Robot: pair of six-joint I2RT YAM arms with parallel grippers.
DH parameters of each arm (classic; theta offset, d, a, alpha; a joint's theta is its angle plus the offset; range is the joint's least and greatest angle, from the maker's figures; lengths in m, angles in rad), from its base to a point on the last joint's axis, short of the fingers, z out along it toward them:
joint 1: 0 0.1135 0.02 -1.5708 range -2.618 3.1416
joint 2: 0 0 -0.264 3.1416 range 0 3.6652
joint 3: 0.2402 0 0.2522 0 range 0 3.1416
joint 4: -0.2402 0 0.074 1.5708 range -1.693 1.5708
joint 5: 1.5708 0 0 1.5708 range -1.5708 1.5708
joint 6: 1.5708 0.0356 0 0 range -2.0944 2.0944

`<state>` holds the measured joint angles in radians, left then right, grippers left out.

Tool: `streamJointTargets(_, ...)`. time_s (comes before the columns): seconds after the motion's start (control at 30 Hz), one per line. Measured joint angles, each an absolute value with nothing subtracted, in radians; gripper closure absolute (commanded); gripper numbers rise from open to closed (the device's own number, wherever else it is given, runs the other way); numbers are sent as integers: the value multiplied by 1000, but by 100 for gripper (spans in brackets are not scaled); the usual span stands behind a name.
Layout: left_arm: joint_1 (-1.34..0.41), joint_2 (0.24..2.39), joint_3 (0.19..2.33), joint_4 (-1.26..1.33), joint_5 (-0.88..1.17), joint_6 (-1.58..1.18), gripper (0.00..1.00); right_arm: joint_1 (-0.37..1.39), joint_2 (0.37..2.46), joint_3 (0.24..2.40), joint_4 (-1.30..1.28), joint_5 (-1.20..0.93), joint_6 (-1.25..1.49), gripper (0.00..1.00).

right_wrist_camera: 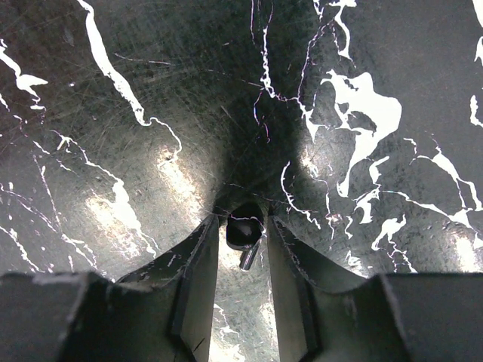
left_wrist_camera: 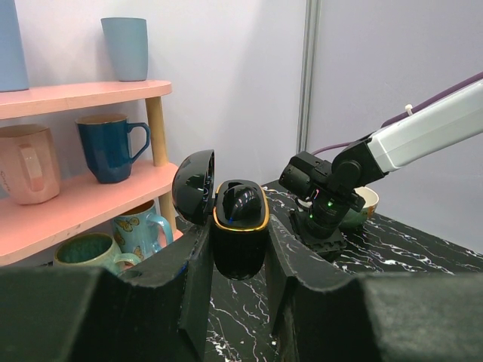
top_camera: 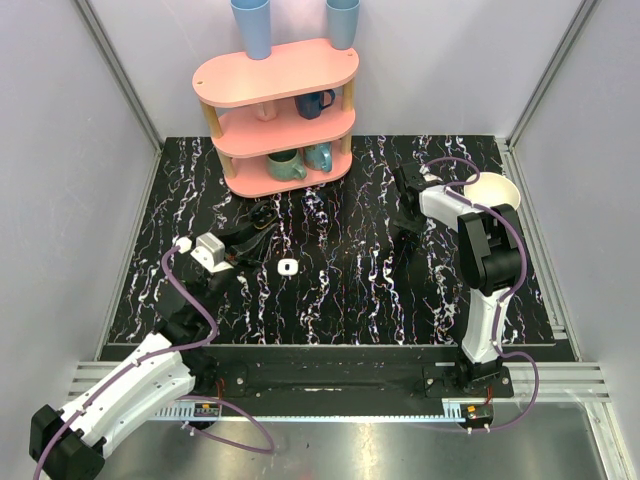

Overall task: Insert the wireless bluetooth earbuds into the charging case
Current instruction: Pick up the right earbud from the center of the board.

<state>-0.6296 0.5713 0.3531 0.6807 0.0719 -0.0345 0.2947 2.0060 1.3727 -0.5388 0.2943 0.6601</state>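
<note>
— Roughly speaking, getting anywhere near done?

— Hardly. Starting closest in: spotting a small white piece [top_camera: 287,267] lying loose on the table [top_camera: 350,300], well apart from both claws. Possibly looking at an earbud, but too small to tell.

— And gripping the case?

— Yes, pinching the charging case [left_wrist_camera: 240,226] by its sides in the left gripper [left_wrist_camera: 237,260], clamped tight, with the lid [left_wrist_camera: 192,188] flipped open. Seeing something dark and rounded in the well, without telling seated bud from moulding.

— Farther out?

— Reaching down to the table with the right gripper [right_wrist_camera: 243,222], bracketing a small dark stemmed piece [right_wrist_camera: 243,234], apparently an earbud, between closely set fingers. Not telling whether squeezing or merely flanking. Judging lifting, carrying and seating as all remaining.
</note>
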Motion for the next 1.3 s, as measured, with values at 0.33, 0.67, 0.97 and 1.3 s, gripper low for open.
streamJointTargets(0.33,-630,572,353,682,72,-35,100,298,1998,1357,-520,295,612,63)
streamJointTargets(0.67,-630,578,353,682,72,-35,100,300,1996,1354,-515,298,595,70)
streamJointTargets(0.97,-630,570,353,680,72,-35,100,300,1996,1354,-511,296,583,80)
streamJointTargets(1.3,-630,572,353,679,72,-35,100,344,1919,1271,-474,322,502,80)
